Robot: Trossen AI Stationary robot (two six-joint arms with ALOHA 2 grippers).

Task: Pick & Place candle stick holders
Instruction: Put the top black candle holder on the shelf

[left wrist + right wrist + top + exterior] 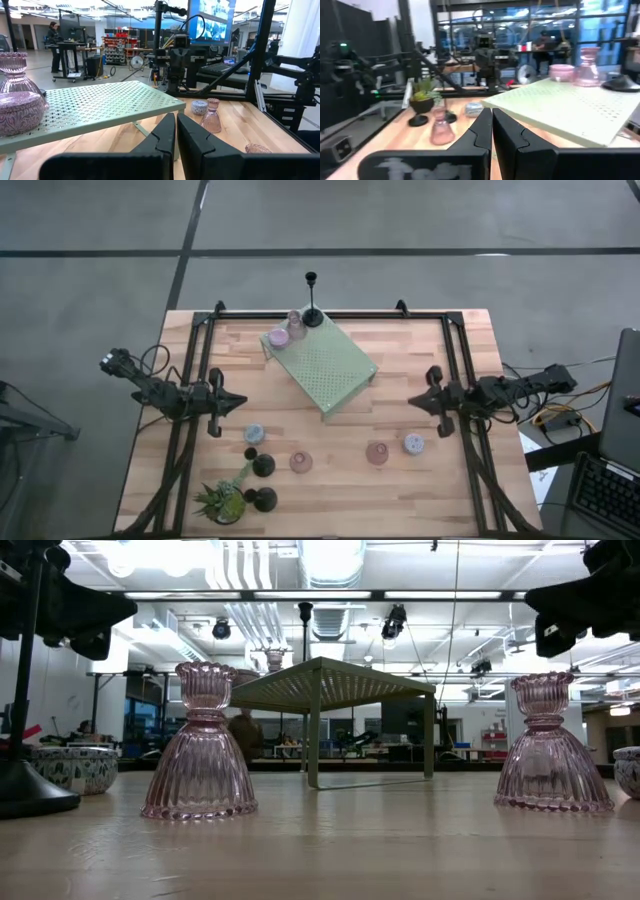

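A: How do the arms sit?
B: Both level at mid-frame sides, pointing inward; left gripper (238, 404) and right gripper (415, 402) pinched closed, empty.
A: And the candle stick holders?
B: Two on the green stand (325, 365) at upper centre; pink holders (301, 462) and blue-grey cups (254, 434) along the lower centre.

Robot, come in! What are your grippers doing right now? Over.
Left gripper and right gripper shut, empty. Pink holders on table, untouched. Green stand sits between arms.
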